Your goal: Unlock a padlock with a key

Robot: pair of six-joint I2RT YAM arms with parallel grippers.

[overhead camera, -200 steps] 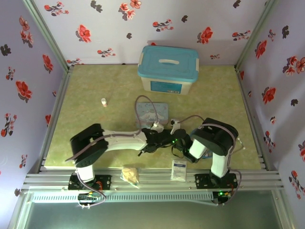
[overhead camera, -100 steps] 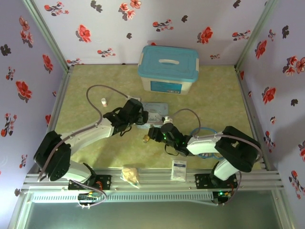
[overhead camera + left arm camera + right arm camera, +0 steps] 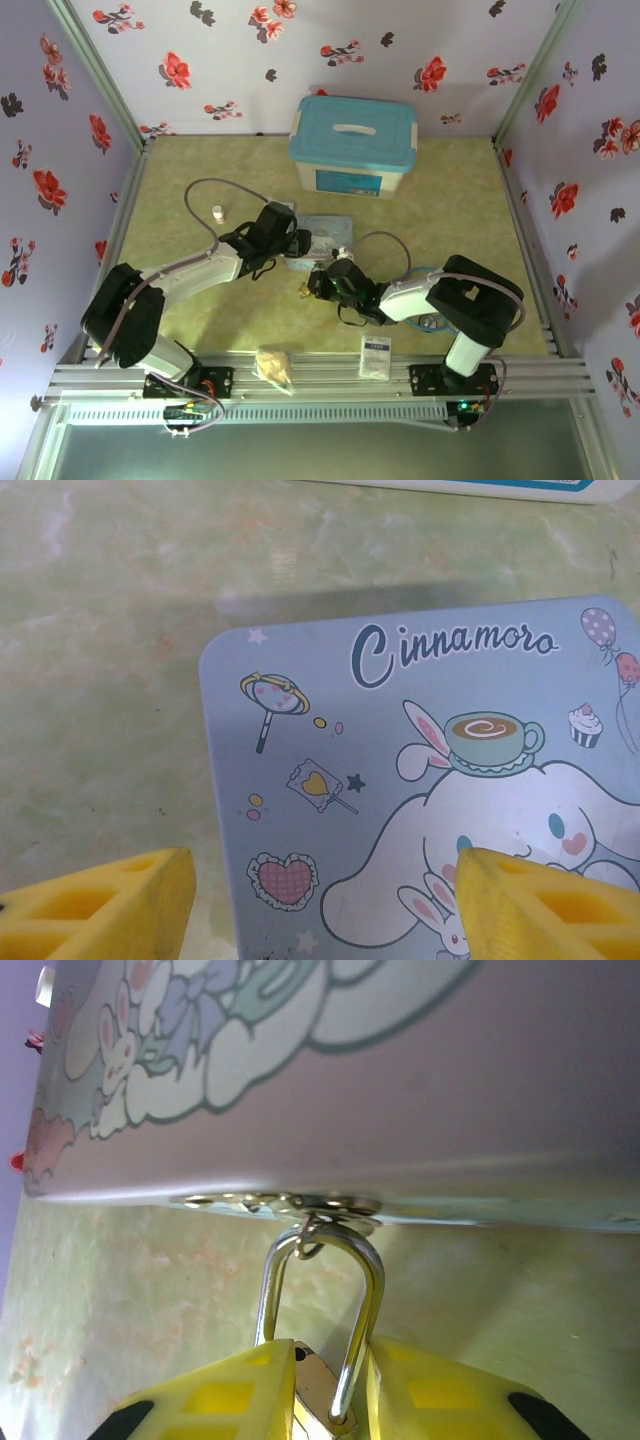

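Two yellow fingers (image 3: 215, 1390) of the right gripper (image 3: 328, 1362) are pressed in on the padlock (image 3: 316, 1385), and we see its brass body pinched between them with only a sliver showing. From that body the silver shackle (image 3: 372, 1270) rises in an open U, one leg out of its hole, and passes through a small metal hasp (image 3: 275, 1202) on the side wall of the pastel cartoon tin (image 3: 400, 1090). The padlock therefore hangs just off the tin's near side, unlocked but still hooked to it and held in the right gripper's pinch, about the middle of the table (image 3: 180, 290).

The left gripper (image 3: 320, 910) stands spread wide and grips nothing that we can see. One of its fingers is over the green surface and the other over the tin's printed lid, so its gap straddles the tin's left edge. From above, we see this arm reaching in from the left edge of the table, with the right arm coming in low from the right.

Beyond the tin, at the middle of the far edge, sits a white box with a blue lid (image 3: 353, 140). A small white bottle (image 3: 218, 213) stands well apart toward the left edge. At the near edge lie a small white packet (image 3: 376, 356) and a crumpled tan lump (image 3: 272, 364), between the two arm bases.
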